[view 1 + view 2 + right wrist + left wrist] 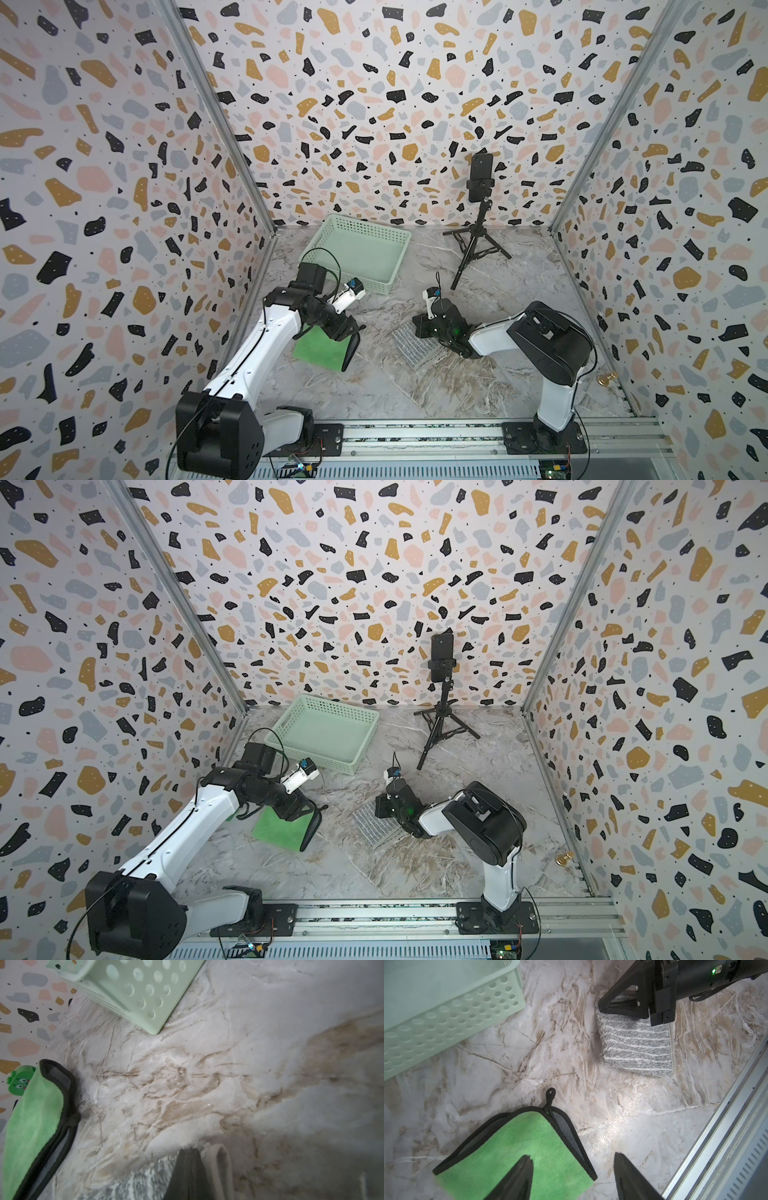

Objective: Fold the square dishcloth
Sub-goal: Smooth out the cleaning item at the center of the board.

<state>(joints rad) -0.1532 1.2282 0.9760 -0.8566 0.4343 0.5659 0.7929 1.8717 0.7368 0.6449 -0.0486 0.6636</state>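
Looking down in both top views, we see a marble-patterned tabletop [415,395] boxed in by terrazzo walls [374,104], with a metal rail [415,434] along the lower edge. The green dishcloth [318,353] lies folded left of centre. In the left wrist view its loop [550,1094] points to the upper middle, but we cannot tell its long axis. The left gripper [572,1155] hovers over its edge, fingers apart. The right gripper [601,1004], fingers together, rests on the grey striped cloth [635,1049].

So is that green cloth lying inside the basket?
No, the green cloth lies flat on the marble table, outside the basket and apart from it.
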